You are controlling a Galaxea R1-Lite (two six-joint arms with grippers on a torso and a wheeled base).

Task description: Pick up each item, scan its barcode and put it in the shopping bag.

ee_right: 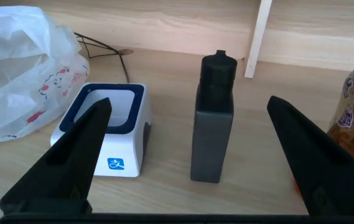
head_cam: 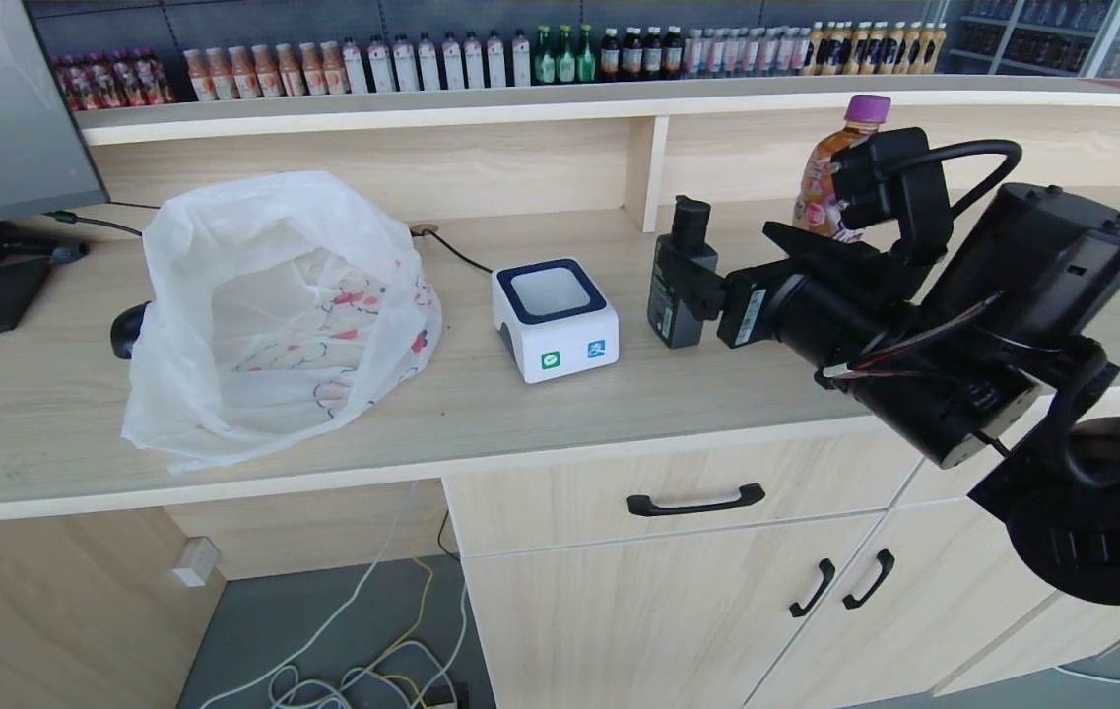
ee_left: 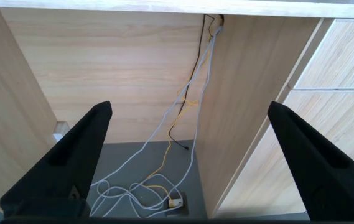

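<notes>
Bottle (ee_right: 213,134) beside the scanner (ee_right: 105,134) awaits pickup; the right gripper (ee_right: 189,102), fingers apart, should advance and close on it.

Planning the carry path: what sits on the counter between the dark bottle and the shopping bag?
The white barcode scanner stands between the dark bottle and the shopping bag, apart from both; the head view shows this.

The right arm (head_cam: 963,325) is being shown as matte black cylindrical housings; a thick black cable (head_cam: 983,146) is being looped above, and thin red and white wires (head_cam: 914,340) and a white label (head_cam: 747,317) are being exposed. The left gripper (ee_left: 189,106) and right gripper (ee_right: 189,102) are being seen with black wedge-shaped fingers (ee_left: 71,162).
</notes>
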